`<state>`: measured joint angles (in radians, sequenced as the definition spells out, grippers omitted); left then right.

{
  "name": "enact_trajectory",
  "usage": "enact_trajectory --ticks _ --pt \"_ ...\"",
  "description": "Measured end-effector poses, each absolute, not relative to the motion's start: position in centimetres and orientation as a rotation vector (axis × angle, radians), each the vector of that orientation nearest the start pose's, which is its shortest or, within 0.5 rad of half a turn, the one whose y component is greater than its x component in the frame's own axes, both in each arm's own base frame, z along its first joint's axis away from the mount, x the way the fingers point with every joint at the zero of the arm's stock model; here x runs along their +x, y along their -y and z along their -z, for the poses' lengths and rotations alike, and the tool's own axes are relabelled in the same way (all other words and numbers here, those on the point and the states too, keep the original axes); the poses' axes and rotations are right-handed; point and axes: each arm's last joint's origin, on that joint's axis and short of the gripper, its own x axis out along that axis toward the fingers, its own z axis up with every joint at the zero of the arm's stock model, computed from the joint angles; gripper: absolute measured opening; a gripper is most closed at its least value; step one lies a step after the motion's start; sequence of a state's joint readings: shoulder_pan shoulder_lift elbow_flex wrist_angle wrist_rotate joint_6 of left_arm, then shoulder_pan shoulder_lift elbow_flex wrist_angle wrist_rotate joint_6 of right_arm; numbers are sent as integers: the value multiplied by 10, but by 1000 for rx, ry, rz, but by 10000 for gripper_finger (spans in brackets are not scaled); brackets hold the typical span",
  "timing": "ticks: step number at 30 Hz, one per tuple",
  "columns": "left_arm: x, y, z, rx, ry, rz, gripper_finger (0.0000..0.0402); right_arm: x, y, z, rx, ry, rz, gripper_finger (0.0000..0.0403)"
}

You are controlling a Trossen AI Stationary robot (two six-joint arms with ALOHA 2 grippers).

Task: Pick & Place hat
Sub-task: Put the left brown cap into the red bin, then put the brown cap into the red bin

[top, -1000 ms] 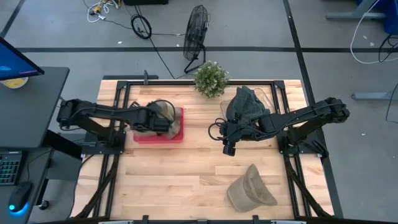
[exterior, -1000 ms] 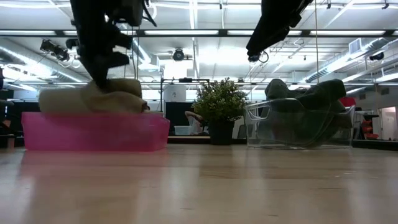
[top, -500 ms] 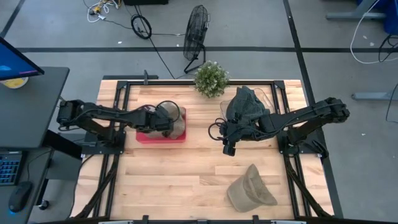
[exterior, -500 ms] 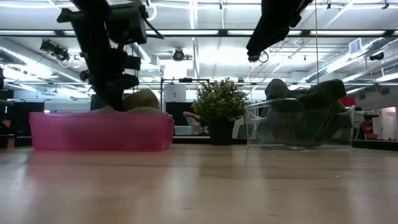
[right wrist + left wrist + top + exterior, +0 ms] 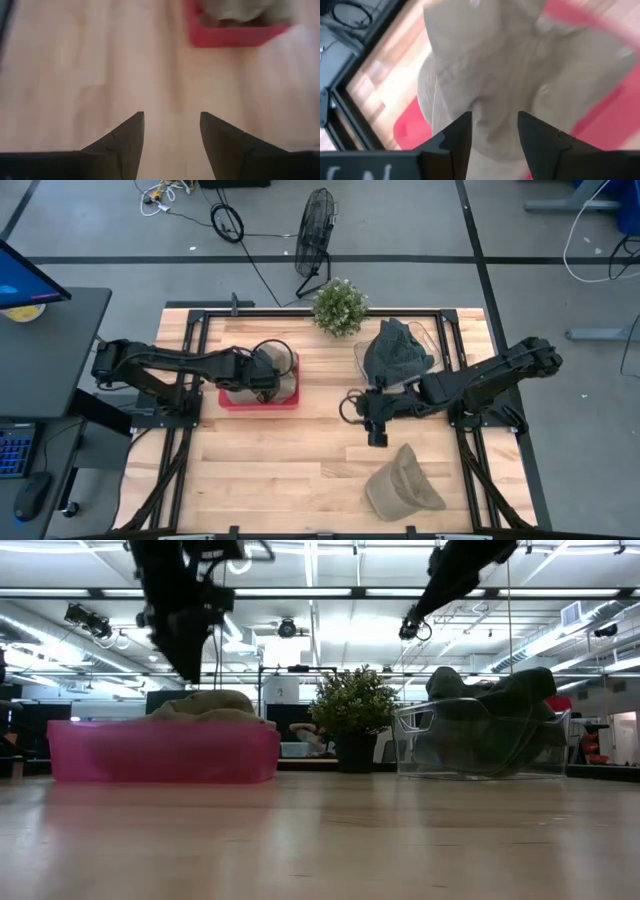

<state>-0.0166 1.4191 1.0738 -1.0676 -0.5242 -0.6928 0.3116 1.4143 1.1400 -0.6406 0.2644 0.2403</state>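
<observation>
A tan hat (image 5: 282, 374) lies crumpled in the pink bin (image 5: 228, 402), its top showing above the bin's wall in the low view (image 5: 205, 705). My left gripper (image 5: 495, 125) hovers open just above this hat (image 5: 510, 65), clear of it in the low view (image 5: 190, 668). A second tan hat (image 5: 403, 483) lies flat on the table near the front edge, right of centre. My right gripper (image 5: 377, 436) stands open over bare wood (image 5: 172, 125), between the clear bin and this second hat.
A clear bin (image 5: 480, 745) at the back right holds dark hats (image 5: 398, 352). A potted plant (image 5: 340, 305) stands at the far edge between the two bins. Bare wood lies across the table's middle and near left.
My left gripper has opened, let go of the tan hat and moved clear; the hat has settled lower into the pink bin. My right gripper has moved toward the table's near edge, toward the second tan hat, staying open.
</observation>
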Motion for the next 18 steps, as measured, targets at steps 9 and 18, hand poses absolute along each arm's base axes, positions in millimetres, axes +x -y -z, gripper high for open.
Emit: enact_trajectory --ticks 9,18 --pt "263 25 -277 -116 -911 -772 167 247 -124 -271 368 -1090 68 197" --pt "264 43 -279 -126 -860 -719 167 220 -165 -251 667 -1320 275 197"
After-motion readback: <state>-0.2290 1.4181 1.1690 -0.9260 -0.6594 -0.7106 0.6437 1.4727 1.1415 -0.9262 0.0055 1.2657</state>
